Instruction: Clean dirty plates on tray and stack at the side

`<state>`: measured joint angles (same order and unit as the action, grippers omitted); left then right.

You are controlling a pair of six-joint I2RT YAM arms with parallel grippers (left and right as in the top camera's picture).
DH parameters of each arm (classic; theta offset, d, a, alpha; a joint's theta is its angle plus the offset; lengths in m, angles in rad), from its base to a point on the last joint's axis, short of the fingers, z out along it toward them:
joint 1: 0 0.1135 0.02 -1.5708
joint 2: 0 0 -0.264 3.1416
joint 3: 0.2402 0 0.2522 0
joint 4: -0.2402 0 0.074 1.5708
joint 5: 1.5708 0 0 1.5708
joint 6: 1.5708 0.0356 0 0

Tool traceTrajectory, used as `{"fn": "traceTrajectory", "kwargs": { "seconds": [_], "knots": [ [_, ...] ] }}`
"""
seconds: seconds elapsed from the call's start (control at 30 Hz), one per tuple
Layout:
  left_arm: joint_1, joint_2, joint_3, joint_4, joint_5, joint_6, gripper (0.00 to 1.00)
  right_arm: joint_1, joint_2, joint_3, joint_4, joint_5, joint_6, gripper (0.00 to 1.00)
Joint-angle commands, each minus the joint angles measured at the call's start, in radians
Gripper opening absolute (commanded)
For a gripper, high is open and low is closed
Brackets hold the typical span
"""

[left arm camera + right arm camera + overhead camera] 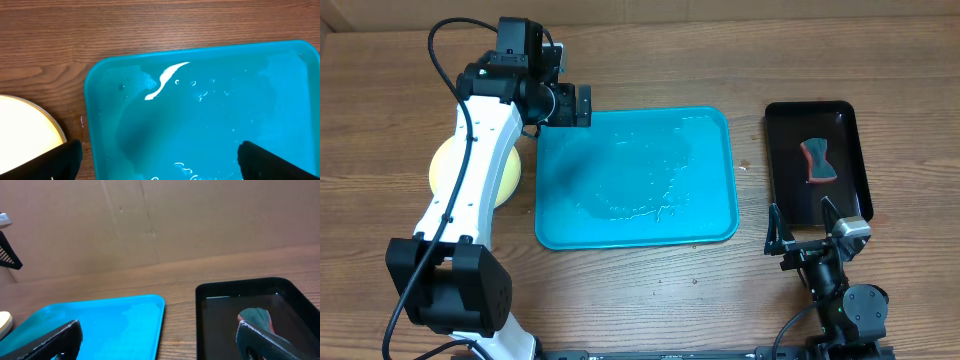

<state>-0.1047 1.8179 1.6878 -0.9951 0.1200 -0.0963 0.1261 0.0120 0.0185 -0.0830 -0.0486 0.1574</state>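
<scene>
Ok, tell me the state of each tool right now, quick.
Left tool: open, holding nothing.
Right tool: open, holding nothing.

**Bench-side view:** A narrow black tray (790, 150) sits on the wood-grain bench (640, 50). It lies directly ahead of the right jaws and well apart from the left jaws, which are over the other side of the bench. In the tray lies a waisted sponge (816, 161), red-orange on one part and grey-teal on the other, near the tray's middle and clear of its rim. Seen from the right wrist, the black tray (220, 315) looks glossy, and the sponge (255, 316) shows just beyond the right side of the right jaws. A plain brown cardboard wall (150, 225) stands behind the bench, far past the right jaws.
</scene>
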Motion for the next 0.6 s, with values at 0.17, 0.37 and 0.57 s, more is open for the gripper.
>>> {"fn": "traceTrajectory", "kwargs": {
  "seconds": [0.17, 0.37, 0.57],
  "knots": [
    [-0.021, -0.049, 0.014, -0.011, -0.154, 0.016, 1.0, 0.005, -0.009, -0.01, 0.003, -0.005, 0.007, 1.0],
    [-0.02, -0.18, -0.049, 0.098, -0.152, 0.068, 1.0, 0.005, -0.009, -0.01, 0.003, -0.004, 0.007, 1.0],
    [-0.018, -0.385, -0.3, 0.3, -0.134, 0.127, 1.0, 0.005, -0.009, -0.01, 0.003, -0.005, 0.007, 1.0]
  ]
}}
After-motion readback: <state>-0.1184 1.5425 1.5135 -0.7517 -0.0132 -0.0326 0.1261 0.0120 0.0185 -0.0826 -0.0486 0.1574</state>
